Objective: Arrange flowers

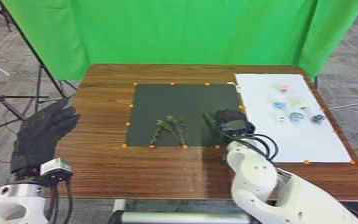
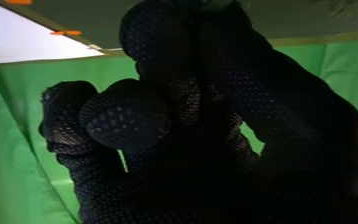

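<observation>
In the head view my left hand (image 1: 47, 126) is held off the table's left edge, its fingers straight. My right hand (image 1: 232, 121) is low over the right part of the dark mat (image 1: 149, 97), beside a green stem (image 1: 210, 120) whose lower end meets the glove. Several leafy green stems (image 1: 169, 125) lie close together at the mat's lower middle. In the right wrist view my right hand (image 2: 211, 120) has its fingers curled, with thumb and finger pinched at the tips on the stem, largely hidden by the glove.
A white sheet (image 1: 278, 137) covers the table's right side. On it lie a pink flower (image 1: 285, 89), a blue one (image 1: 280, 105) and several other small blooms (image 1: 296, 117). Orange markers edge the mat and sheet. A green curtain (image 1: 184, 35) hangs behind the brown table (image 1: 100, 170).
</observation>
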